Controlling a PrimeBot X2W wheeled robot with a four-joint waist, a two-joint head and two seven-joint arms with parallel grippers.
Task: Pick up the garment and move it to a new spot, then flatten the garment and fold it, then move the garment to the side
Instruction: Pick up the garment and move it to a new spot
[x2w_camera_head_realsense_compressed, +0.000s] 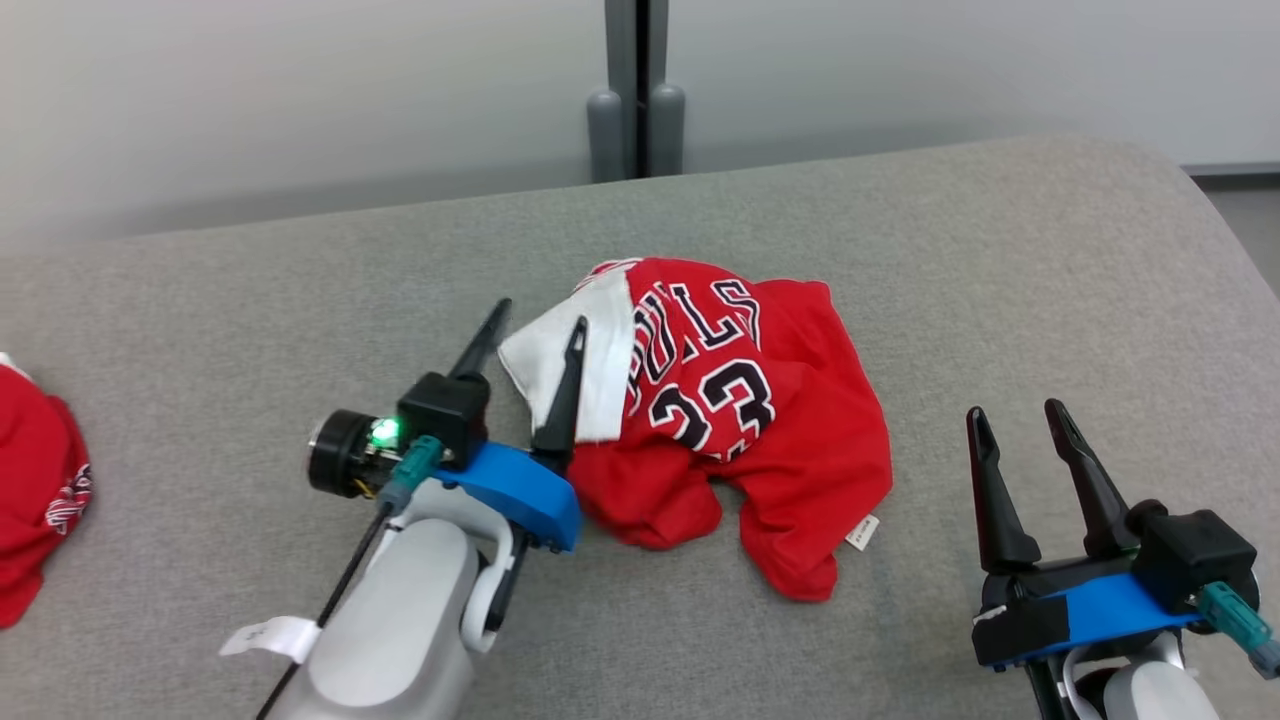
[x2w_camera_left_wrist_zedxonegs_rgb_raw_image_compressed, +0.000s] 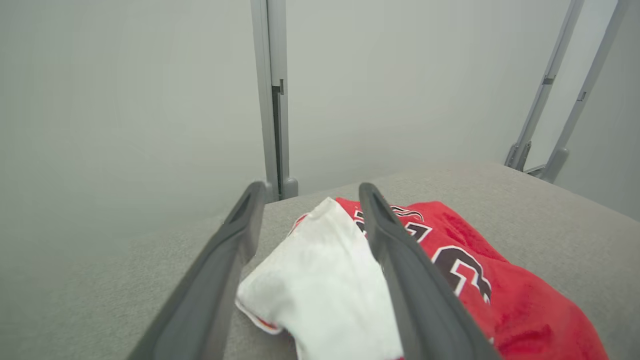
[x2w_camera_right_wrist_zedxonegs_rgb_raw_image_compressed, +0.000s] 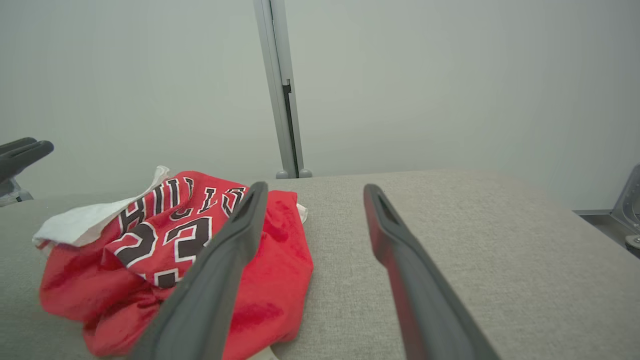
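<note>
Left gripper (x2w_camera_head_realsense_compressed: 538, 322), head view: spread wide over the white flap of the crumpled jersey (x2w_camera_head_realsense_compressed: 740, 400), which lies mid-table (x2w_camera_head_realsense_compressed: 300, 300). The right gripper (x2w_camera_head_realsense_compressed: 1015, 412) sits well apart, also spread and empty. Left wrist view: the fingers straddle the flap without pinching it. Right wrist view: the jersey lies left of the fingers. This looks like the first pick-up; next, lower and close on the flap.

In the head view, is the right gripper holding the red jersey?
No, the right gripper is open and stands apart from the jersey, with bare grey surface between them.
</note>
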